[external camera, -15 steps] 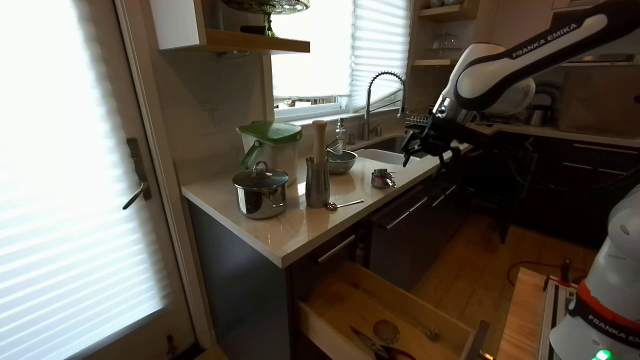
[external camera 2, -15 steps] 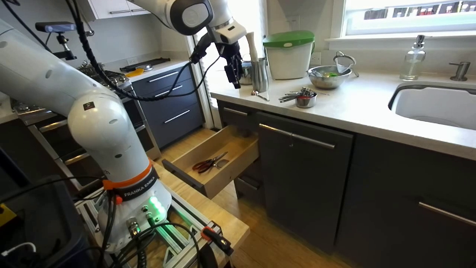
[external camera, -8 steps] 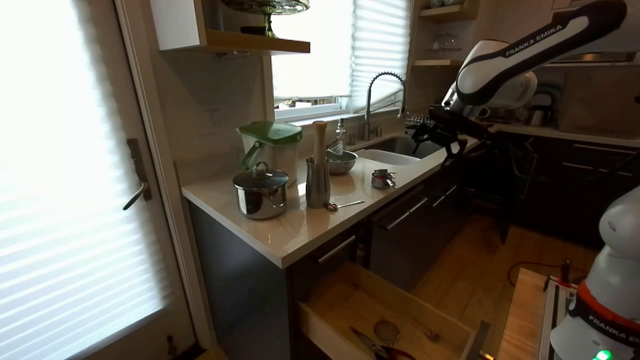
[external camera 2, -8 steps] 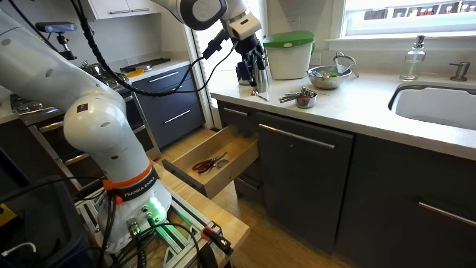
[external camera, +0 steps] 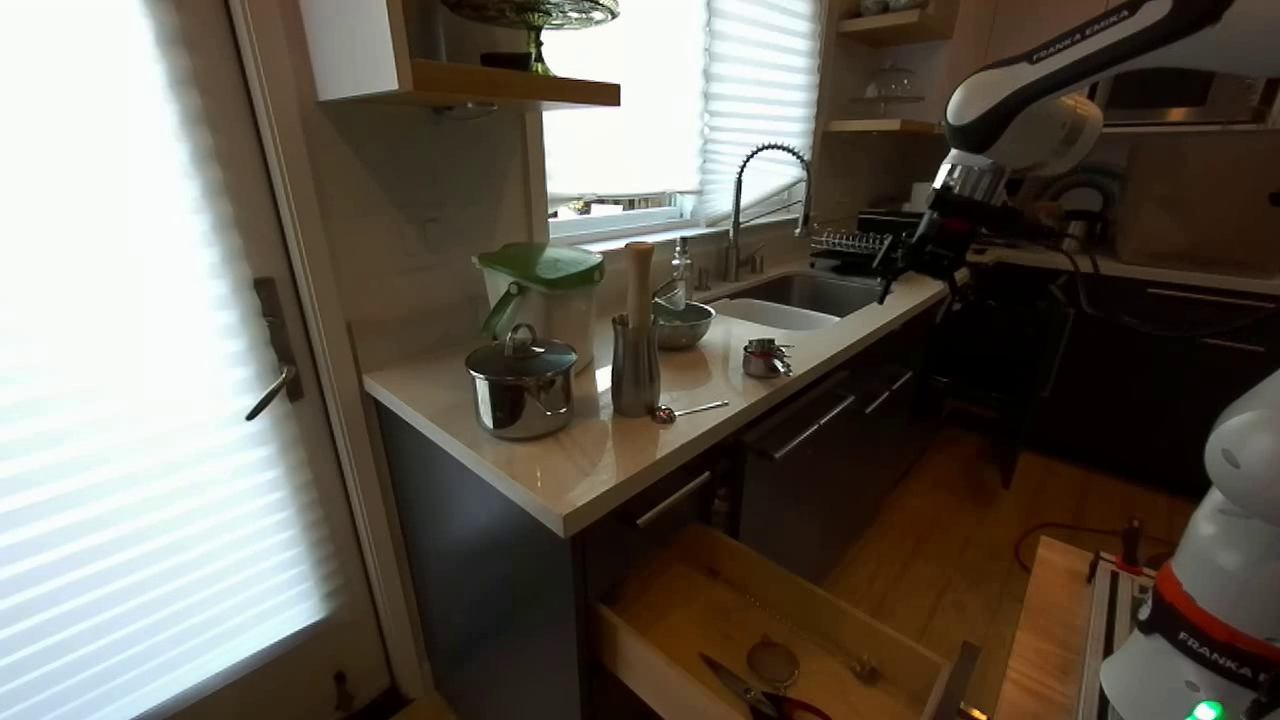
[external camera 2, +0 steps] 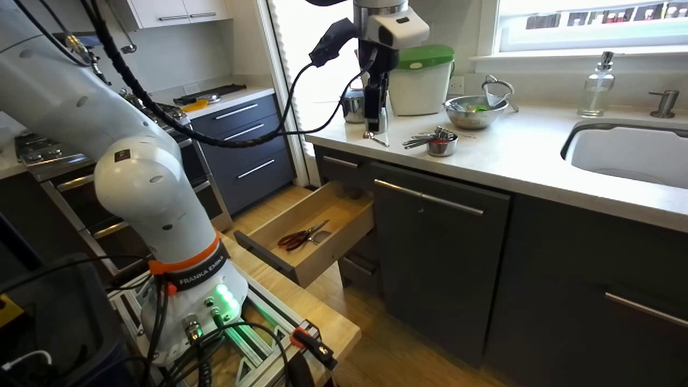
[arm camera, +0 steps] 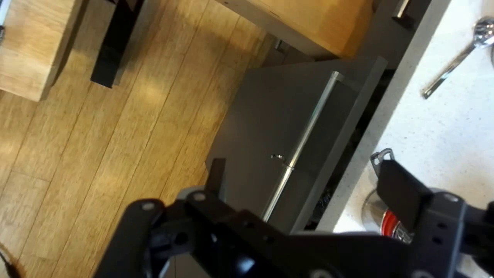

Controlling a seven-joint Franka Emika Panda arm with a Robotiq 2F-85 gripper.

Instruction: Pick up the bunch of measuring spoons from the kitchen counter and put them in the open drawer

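Silvery spoons (external camera 2: 434, 143), speckled counter (external camera 2: 537, 141), wooden drawer (external camera 2: 334, 244)

I observe gripper (external camera 2: 373, 121) pointing down, clear of measuring spoons (external camera 2: 435, 142) on counter (external camera 2: 529, 137). Drawer (external camera 2: 334, 249) open, red-handled tool (external camera 2: 300, 237) inside.

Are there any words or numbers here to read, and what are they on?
"FRANKA EMIKA" on the robot's arm.
"FRANKA EMIKA" on the black band low on the arm.
Any writing on the arm's small dark patch is too small to read.
I can read no numbers.
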